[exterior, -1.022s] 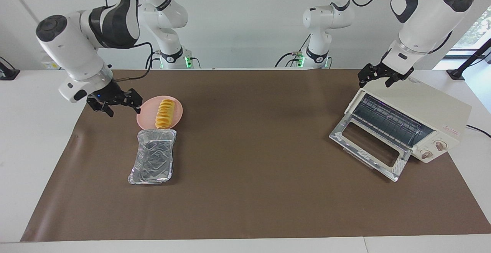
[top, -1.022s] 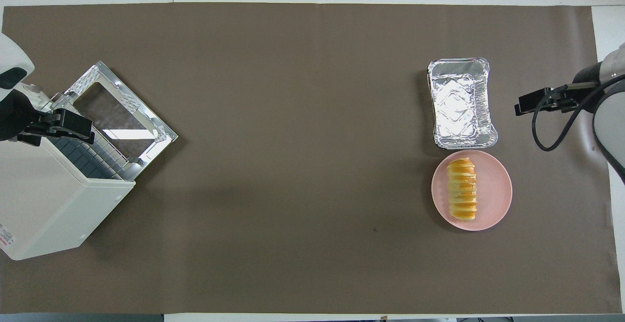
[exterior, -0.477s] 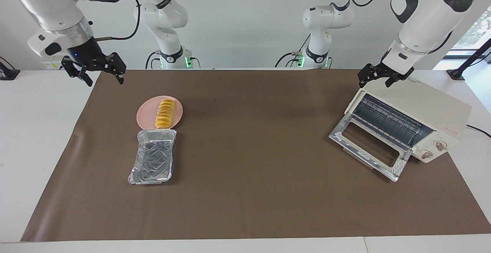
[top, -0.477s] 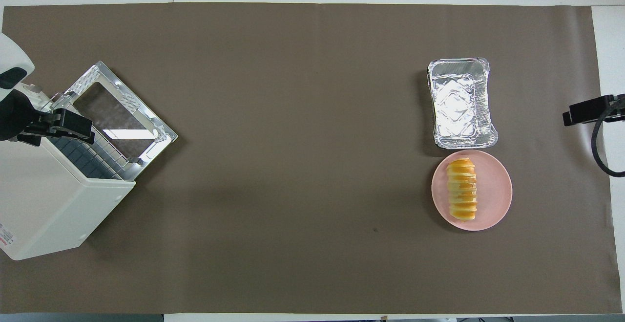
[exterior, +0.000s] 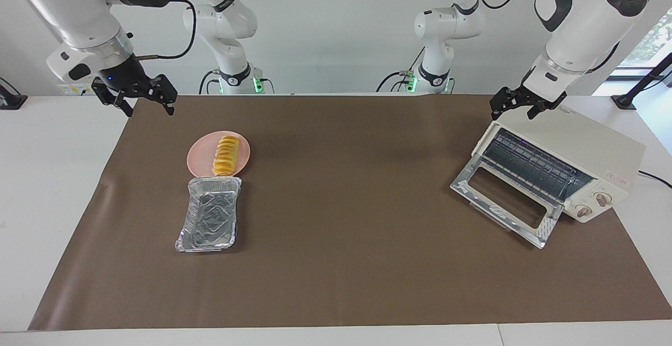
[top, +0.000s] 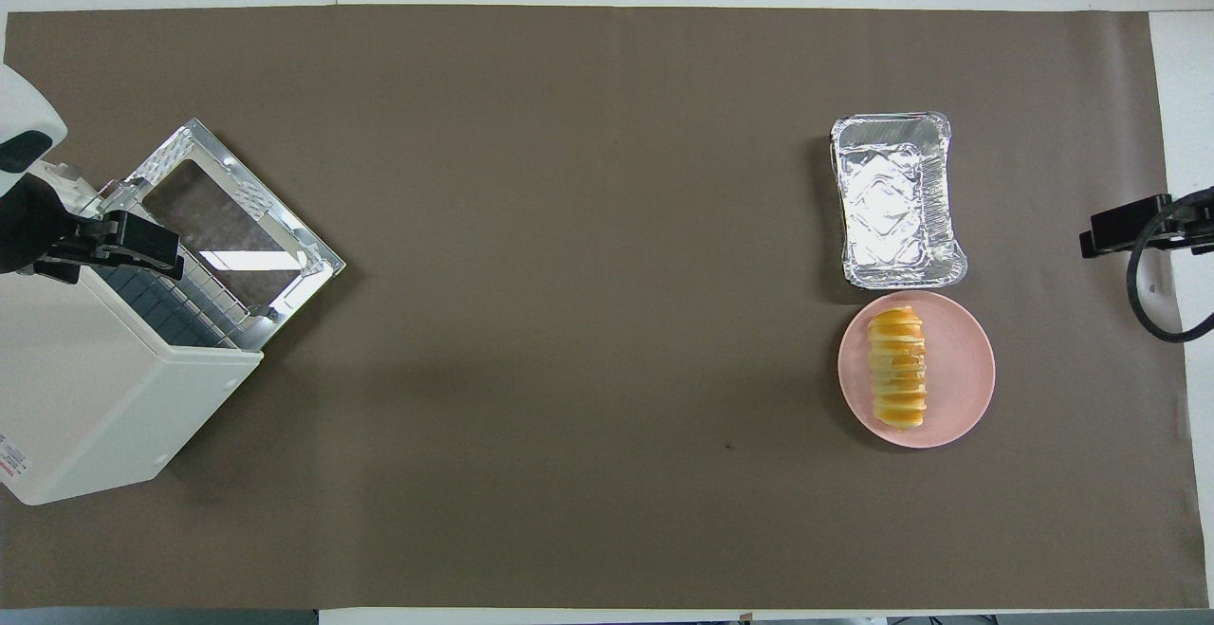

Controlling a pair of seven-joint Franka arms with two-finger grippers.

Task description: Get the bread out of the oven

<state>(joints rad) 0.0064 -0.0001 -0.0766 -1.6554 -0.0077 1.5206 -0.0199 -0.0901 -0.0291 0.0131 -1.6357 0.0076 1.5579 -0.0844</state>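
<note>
The bread [exterior: 226, 155] [top: 897, 369], a ridged golden loaf, lies on a pink plate [exterior: 201, 161] [top: 965, 371] at the right arm's end of the table. The cream oven [exterior: 593, 144] [top: 95, 397] stands at the left arm's end with its glass door [exterior: 503, 203] [top: 228, 217] folded down and its wire rack showing. My left gripper [exterior: 512, 112] [top: 142, 246] hangs open just over the oven's top front edge. My right gripper [exterior: 147, 107] [top: 1105, 236] is raised and open with nothing in it. It hangs over the mat's edge at the right arm's end, apart from the plate.
A crinkled silver foil tray [exterior: 210, 220] [top: 896, 203] sits right against the plate, farther from the robots. The brown mat [exterior: 341, 230] covers most of the table. A black cable loops down from the right wrist [top: 1152, 312].
My right gripper has lifted from beside the foil tray and drawn back up over the mat's edge, its hands bare. The left arm, bread, tray and oven have not moved.
</note>
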